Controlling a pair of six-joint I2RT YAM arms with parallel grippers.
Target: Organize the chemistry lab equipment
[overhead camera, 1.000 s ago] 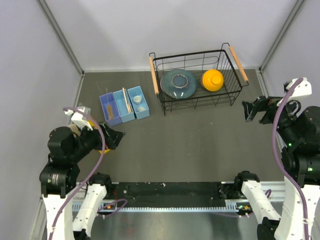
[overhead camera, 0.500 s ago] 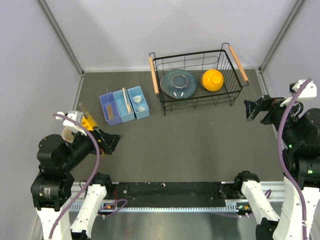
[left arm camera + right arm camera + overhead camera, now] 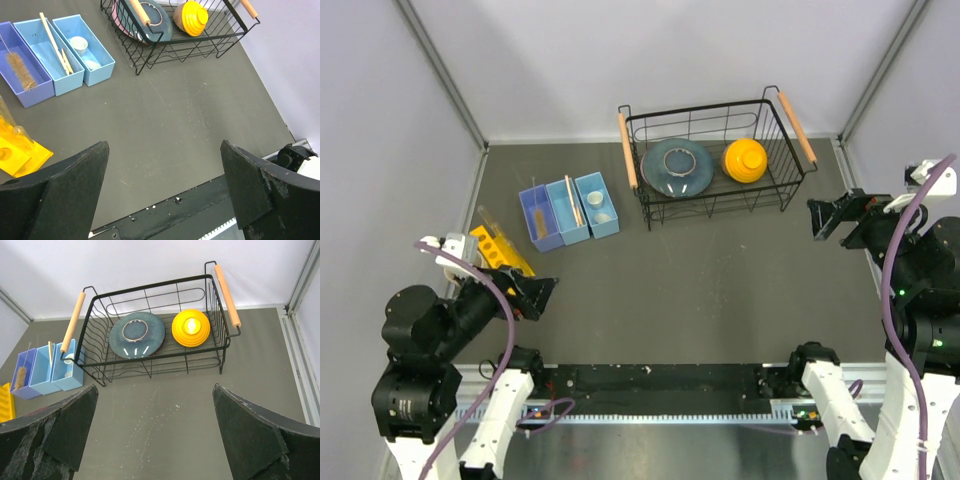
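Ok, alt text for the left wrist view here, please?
The left gripper hangs open and empty over dark tabletop. At upper left, three blue bins hold a wire brush, wooden sticks and two white dishes. A black wire basket with a plate and yellow bowl sits top centre, and a yellow rack at the left edge.

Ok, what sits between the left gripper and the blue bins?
Bare table only between left gripper and blue bins, clearest in the left wrist view; the yellow rack sits aside.
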